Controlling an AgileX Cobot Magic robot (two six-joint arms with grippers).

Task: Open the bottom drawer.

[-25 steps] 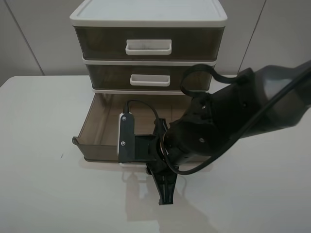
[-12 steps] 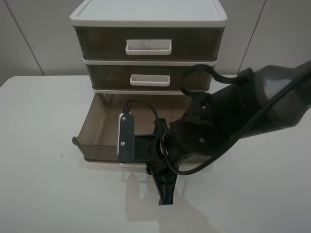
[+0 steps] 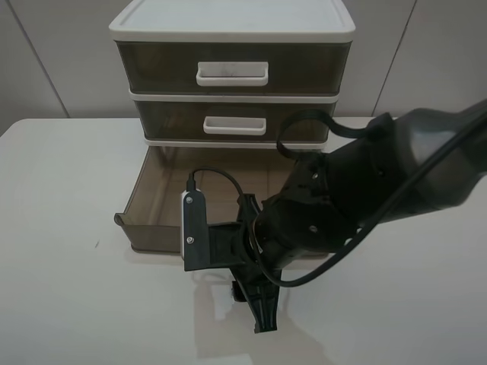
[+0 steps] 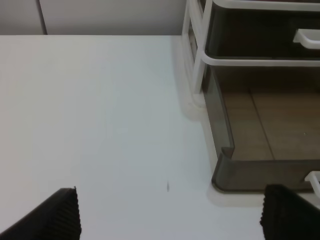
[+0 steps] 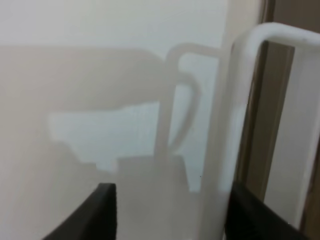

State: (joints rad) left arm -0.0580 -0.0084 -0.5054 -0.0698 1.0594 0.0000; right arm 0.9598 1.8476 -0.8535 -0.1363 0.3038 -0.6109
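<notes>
The bottom drawer [image 3: 152, 199] of the white-framed unit [image 3: 228, 21] stands pulled well out; it is smoky-brown and looks empty. It also shows in the left wrist view [image 4: 250, 125]. Its white loop handle [image 5: 245, 95] fills the right wrist view, beside one of the fingers [image 5: 252, 215]. My right gripper [image 3: 255, 296] hangs open just in front of the drawer's front wall, jaws wide apart and holding nothing. My left gripper [image 4: 172, 220] is open and empty over the white table, left of the drawer; its arm is out of the high view.
The middle drawer [image 3: 236, 122] and top drawer [image 3: 232, 70] are shut. My right arm [image 3: 365, 190] reaches in from the right and hides the drawer's right half. The white table [image 3: 61, 289] spreads left and front.
My right gripper and wrist have drawn back a little toward the table's front edge, away from the drawer. The drawer has stayed where it was.
</notes>
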